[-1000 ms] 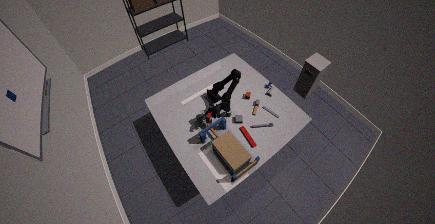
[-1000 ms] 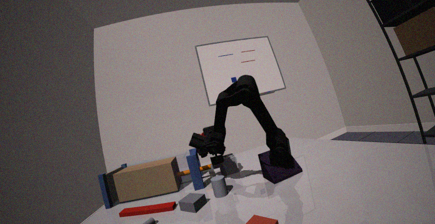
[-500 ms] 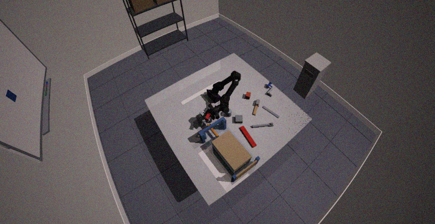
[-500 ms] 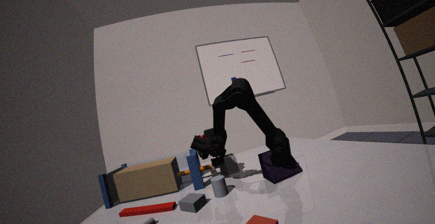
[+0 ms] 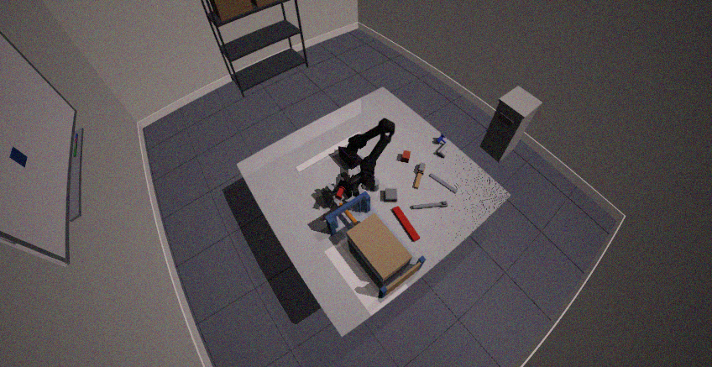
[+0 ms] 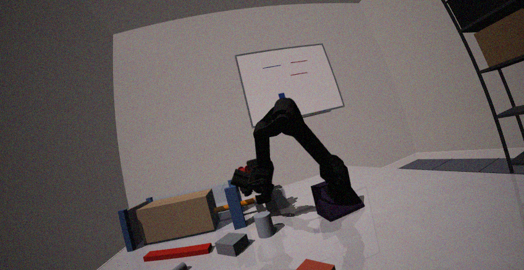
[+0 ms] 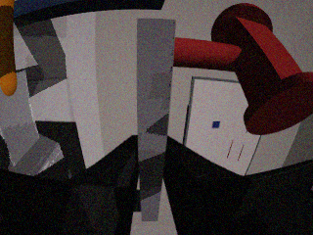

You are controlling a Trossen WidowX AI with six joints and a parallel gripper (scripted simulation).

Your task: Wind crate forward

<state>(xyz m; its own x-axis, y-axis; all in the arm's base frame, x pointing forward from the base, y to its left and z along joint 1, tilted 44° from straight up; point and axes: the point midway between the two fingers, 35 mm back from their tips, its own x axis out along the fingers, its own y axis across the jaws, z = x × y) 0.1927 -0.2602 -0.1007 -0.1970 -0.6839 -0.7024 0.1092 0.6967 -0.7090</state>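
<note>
My gripper (image 5: 332, 193) (image 6: 245, 183) (image 7: 149, 141) is shut on the winch handle, a grey bar (image 7: 156, 88) with a red knob (image 5: 339, 191) (image 6: 242, 168) (image 7: 235, 55). It is over the winch area. The winch (image 6: 280, 195) is partly behind the gripper and in shadow. The handle's square key and the round hole cannot be made out. The brown-topped crate (image 5: 379, 246) (image 6: 176, 215) sits flat. Its front is apart from the blue steel frame (image 5: 348, 204) (image 6: 236, 207) (image 7: 73, 7). An orange-and-black strap (image 5: 349, 213) (image 6: 224, 207) (image 7: 7, 83) spans that gap.
A grey cylinder (image 6: 264, 226) and a grey block (image 5: 390, 194) (image 6: 231, 244) stand near the frame. A red bar (image 5: 405, 223) (image 6: 178, 251) lies beside the crate. A hammer (image 5: 417, 178), wrench (image 5: 428, 206) and orange-red block (image 5: 405, 155) (image 6: 315, 265) lie farther off.
</note>
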